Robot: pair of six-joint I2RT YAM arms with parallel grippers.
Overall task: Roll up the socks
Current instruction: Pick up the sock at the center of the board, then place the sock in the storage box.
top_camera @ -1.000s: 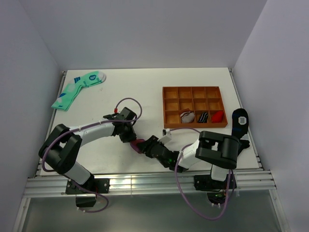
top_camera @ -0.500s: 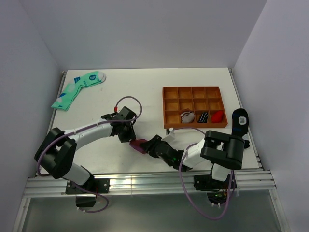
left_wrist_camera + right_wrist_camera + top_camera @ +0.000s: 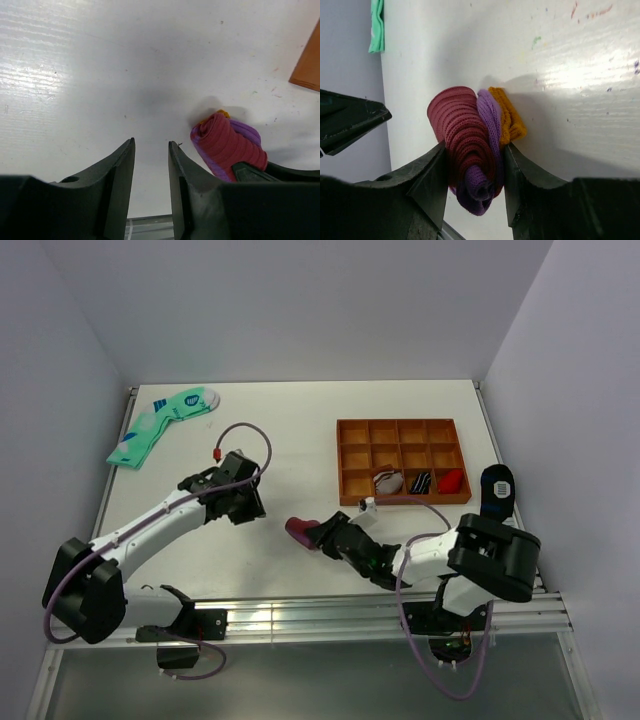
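Note:
The socks (image 3: 299,529) are a tight maroon roll with a purple layer and a mustard cuff end, just above the table near its front middle. My right gripper (image 3: 318,536) is shut on the socks. In the right wrist view its jaws press both sides of the roll (image 3: 465,135). My left gripper (image 3: 250,506) is to the left of the roll and apart from it. In the left wrist view that gripper (image 3: 151,144) is open with only bare table between its fingers, and the socks (image 3: 225,145) lie to its right.
An orange wooden tray (image 3: 341,460) with compartments sits behind the roll, with small items in its front row. Mint-green socks (image 3: 160,425) lie at the back left. A black sock with a white patch (image 3: 497,490) lies at the right edge.
My left gripper has drawn back to the left, away from the roll it was touching. My right gripper has carried the roll a little to the right and away from the front edge.

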